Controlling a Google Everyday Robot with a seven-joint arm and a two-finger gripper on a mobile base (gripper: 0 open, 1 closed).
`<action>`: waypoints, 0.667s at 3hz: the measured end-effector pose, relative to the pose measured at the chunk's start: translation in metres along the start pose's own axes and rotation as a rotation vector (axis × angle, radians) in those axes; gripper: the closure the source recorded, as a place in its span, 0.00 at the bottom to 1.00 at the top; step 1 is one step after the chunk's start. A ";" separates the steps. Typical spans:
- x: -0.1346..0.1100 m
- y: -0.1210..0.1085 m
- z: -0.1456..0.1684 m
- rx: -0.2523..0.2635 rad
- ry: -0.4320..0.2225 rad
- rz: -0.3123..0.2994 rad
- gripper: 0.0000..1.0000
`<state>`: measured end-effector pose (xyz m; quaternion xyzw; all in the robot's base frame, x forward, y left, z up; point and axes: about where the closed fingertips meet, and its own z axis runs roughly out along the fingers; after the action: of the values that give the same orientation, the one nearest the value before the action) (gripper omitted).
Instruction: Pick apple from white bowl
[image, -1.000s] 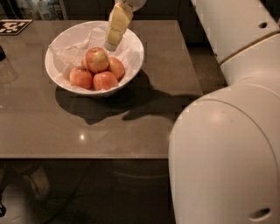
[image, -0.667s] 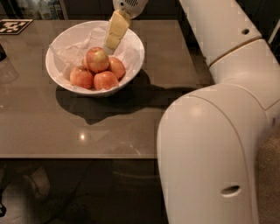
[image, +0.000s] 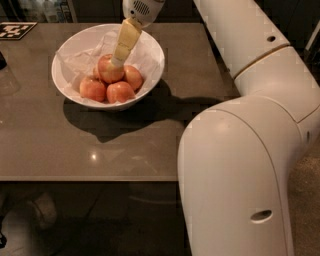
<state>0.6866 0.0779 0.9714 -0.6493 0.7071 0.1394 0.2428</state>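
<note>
right under the claw (image: 118, 60), the apple (image: 107, 73), topmost in the white bowl (image: 152, 75)

Grey-brown table (image: 100, 150), white bowl (image: 90, 31), jaws above bowl

The claw (image: 117, 61), upper left of centre over the white bowl (image: 152, 75), covers the top of the apple (image: 107, 72) — its wrist (image: 142, 7) runs off the top edge, and the arm (image: 240, 165) hides the right side of the worktop (image: 100, 150).

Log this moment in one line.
stage: pre-grasp | gripper: above white bowl, tip over apple | apple: atop other apples, not lifted
</note>
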 end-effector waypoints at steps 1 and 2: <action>0.010 0.003 0.026 -0.032 0.001 0.043 0.00; 0.022 0.010 0.046 -0.058 0.002 0.087 0.00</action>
<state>0.6835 0.0835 0.9197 -0.6249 0.7306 0.1697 0.2165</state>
